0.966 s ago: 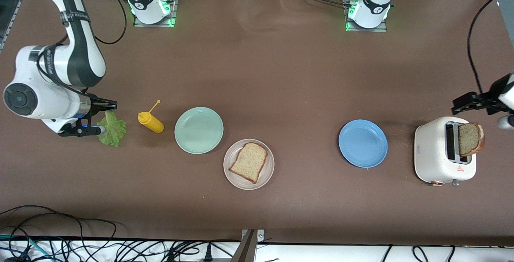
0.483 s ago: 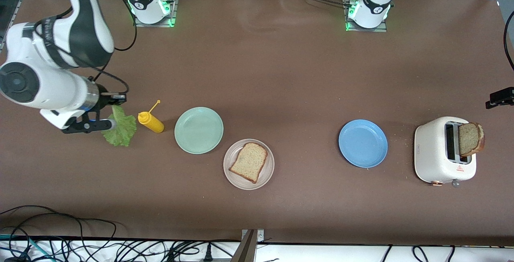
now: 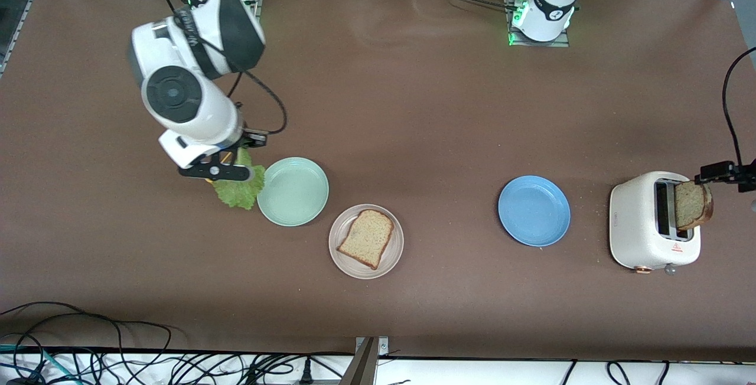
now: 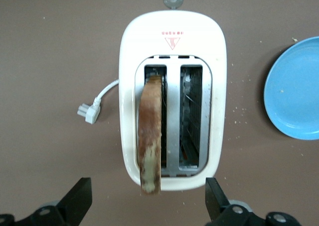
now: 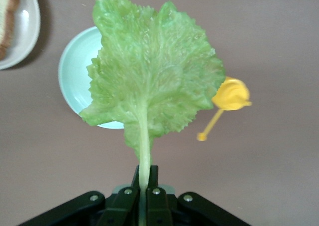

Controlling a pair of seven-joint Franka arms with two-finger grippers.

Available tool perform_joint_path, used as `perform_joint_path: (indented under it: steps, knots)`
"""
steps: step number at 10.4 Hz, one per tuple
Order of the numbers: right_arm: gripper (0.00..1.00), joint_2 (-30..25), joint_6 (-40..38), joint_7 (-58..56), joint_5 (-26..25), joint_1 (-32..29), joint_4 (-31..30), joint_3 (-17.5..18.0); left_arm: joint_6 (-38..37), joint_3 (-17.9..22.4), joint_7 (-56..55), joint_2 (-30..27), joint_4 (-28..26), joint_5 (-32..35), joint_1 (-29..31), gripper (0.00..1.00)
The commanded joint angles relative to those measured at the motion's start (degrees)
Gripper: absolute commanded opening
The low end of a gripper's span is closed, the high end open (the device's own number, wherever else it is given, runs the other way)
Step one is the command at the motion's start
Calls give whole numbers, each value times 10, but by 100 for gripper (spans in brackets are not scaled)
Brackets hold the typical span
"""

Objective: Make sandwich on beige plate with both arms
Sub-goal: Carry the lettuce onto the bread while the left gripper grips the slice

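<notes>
Three plates: one beige plate (image 3: 397,253), one mint green plate (image 3: 292,191), one blue plate (image 3: 533,211). Two bread slices (image 3: 366,237) (image 3: 691,204), one lettuce leaf (image 3: 238,192), one toaster (image 3: 638,222), one yellow squeeze bottle (image 5: 231,94).

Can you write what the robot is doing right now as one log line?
right gripper: shut on crinkly green lettuce leaf, over yellow bottle | left gripper: open over white toaster

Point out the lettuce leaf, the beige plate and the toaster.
lettuce leaf (image 5: 152,76), right wrist view: middle of the leaf blade, above the pinched stem.
beige plate (image 3: 394,258), front view: bare rim beside the bread slice.
toaster (image 4: 129,56), left wrist view: white top shell next to the slots.
</notes>
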Motion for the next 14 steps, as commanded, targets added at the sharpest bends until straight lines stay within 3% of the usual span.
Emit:
perform_joint_path:
  steps: [1, 2, 4, 6, 7, 8, 11, 12, 13, 14]
  knots:
    - [0, 52, 73, 78, 15, 34, 30, -5, 18, -5, 3, 33, 25, -29, 0, 100]
    - [0, 82, 116, 113, 36, 47, 47, -5, 19, -5, 6, 35, 25, -31, 1, 91]
    - [0, 155, 201, 151, 104, 72, 101, -5, 19, -5, 9, 35, 25, -31, 2, 57]
    - [0, 216, 297, 182, 112, 90, 133, -5, 19, -4, 10, 35, 25, -30, 4, 18]
    - [0, 241, 346, 194, 112, 96, 140, -5, 19, -4, 11, 35, 25, -30, 4, 6]
    - [0, 264, 391, 199, 112, 98, 142, -5, 19, -4, 12, 35, 26, -30, 4, 0]
    - [0, 329, 527, 198, 111, 107, 149, -5, 17, -3, 7, 28, 36, -31, 5, 0]
    - [32, 330, 532, 200, 111, 112, 147, -5, 3, -4, 5, 23, 63, -30, 5, 0]
    - [99, 326, 530, 198, 104, 113, 146, -7, -18, -4, 5, 16, 82, -30, 5, 0]
    - [100, 317, 522, 196, 102, 117, 142, -7, -26, -6, 5, 6, 87, -31, 5, 0]
